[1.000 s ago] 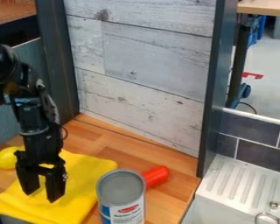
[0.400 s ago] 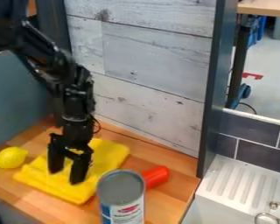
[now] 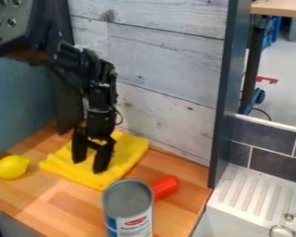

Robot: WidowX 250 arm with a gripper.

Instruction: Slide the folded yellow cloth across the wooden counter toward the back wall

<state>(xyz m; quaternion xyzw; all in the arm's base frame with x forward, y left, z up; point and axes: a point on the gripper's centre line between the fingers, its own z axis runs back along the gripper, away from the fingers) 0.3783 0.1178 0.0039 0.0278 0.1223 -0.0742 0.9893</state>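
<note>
My gripper (image 3: 90,167) points down over the folded yellow cloth (image 3: 127,150), its two fingers parted with a gap between them. The fingertips are at or just above the cloth; whether they press on it I cannot tell. A yellow lemon (image 3: 11,166) lies on the wooden counter to the left of the cloth. In front and to the right stands an upright can (image 3: 127,207) with a grey top. Behind the can, a red-orange object (image 3: 164,186) lies partly hidden.
The wooden counter (image 3: 64,203) ends at a front edge on the lower left. A whitewashed plank wall (image 3: 169,78) rises behind, with a dark upright post (image 3: 228,92) at its right. Beyond that is a white ribbed sink drainer (image 3: 246,192).
The gripper has moved right and back toward the plank wall, and the yellow cloth has shifted the same way with it. The lemon, the can and the red-orange object stayed put.
</note>
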